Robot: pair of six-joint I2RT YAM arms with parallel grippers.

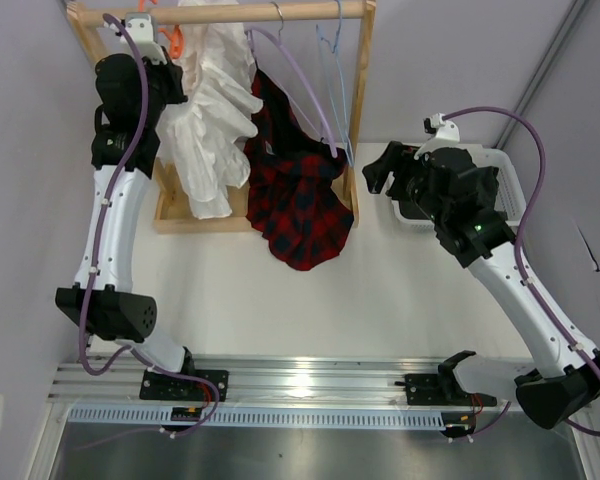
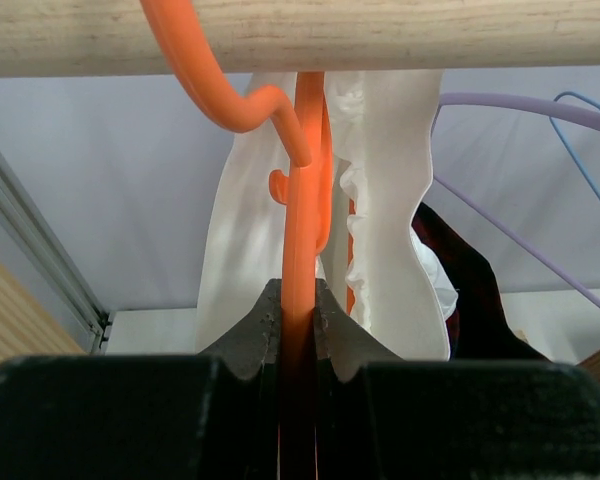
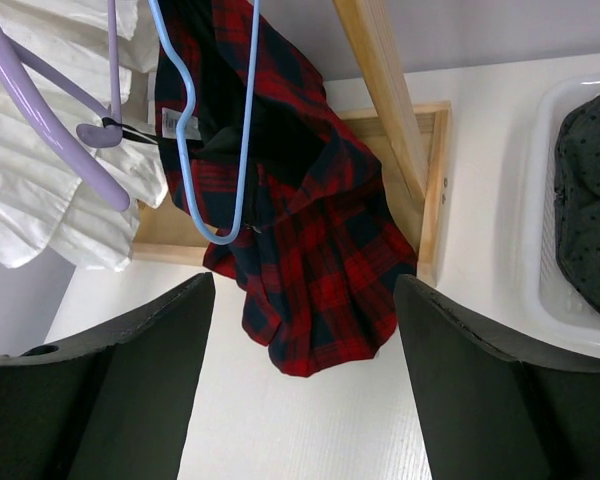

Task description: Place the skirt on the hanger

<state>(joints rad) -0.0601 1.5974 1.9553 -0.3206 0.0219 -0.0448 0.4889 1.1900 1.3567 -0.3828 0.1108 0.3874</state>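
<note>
Closest in, the left pincer (image 2: 298, 300) is clamped hard on the neck of the orange hanger (image 2: 302, 180), its jaws pressed flat against the thin plastic with no gap showing. Straight above the fingertips, the hook curls over the wooden rod (image 2: 380, 35). Just beyond the tips and a touch to their right hangs the white skirt (image 2: 390, 200), ruffled edge down, and it looks draped on that hanger (a sliver of orange peeks out between the folds). Farther right of it come the lilac hanger (image 2: 520, 102) and the pale blue wire hanger (image 2: 580, 150).

How will it handle? The skirt reads as thin, limp and light. It should bunch and slide off smooth plastic, so the firmer top edge looks the safer hold, not a ruffle. The hanger is stiff but slick, and could swivel in a grip.

Over to the right pincer (image 3: 305, 330): its jaws are spread wide and hold nothing. The red-and-black plaid garment (image 3: 310, 250) sags ahead of them, with the white basket (image 3: 540, 200) of dark cloth (image 3: 590, 200) off to their right.

The left wrist view alone shows the clamp and the hook's seat. Only the overhead shows the skirt's full drop to the rack's base. The right wrist view sees no orange at all.
</note>
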